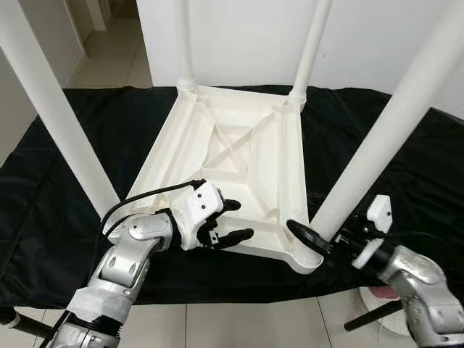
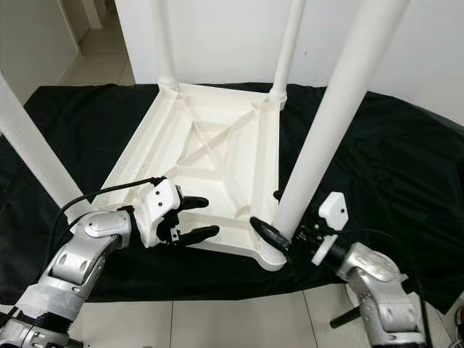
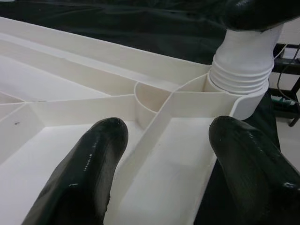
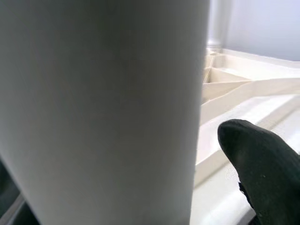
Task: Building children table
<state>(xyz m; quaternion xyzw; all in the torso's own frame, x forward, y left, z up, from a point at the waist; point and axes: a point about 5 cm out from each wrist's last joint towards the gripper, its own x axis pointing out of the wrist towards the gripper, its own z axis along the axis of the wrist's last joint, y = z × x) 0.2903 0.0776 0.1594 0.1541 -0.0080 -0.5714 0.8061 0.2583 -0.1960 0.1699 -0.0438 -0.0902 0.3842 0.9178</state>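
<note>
A white children's table top (image 1: 217,138) lies upside down on a black-covered surface (image 1: 87,130). Four white legs stand up from its corners. My left gripper (image 1: 235,220) is open at the near edge, one finger (image 3: 89,168) over the ribbed underside and the other finger (image 3: 253,159) outside the rim. The threaded foot of the near-right leg (image 3: 243,65) lies just beyond it. My right gripper (image 1: 322,239) is at the base of the near-right leg (image 1: 391,123). One finger (image 4: 262,159) shows beside the leg (image 4: 103,108) with a small gap; the other is hidden behind the leg.
The near-left leg (image 1: 58,123) rises close to my left arm. The two far legs (image 1: 183,43) (image 1: 312,43) stand against a white wall. The covered surface ends just before me, with tiled floor (image 1: 239,326) below. A black stand (image 1: 370,315) is at the lower right.
</note>
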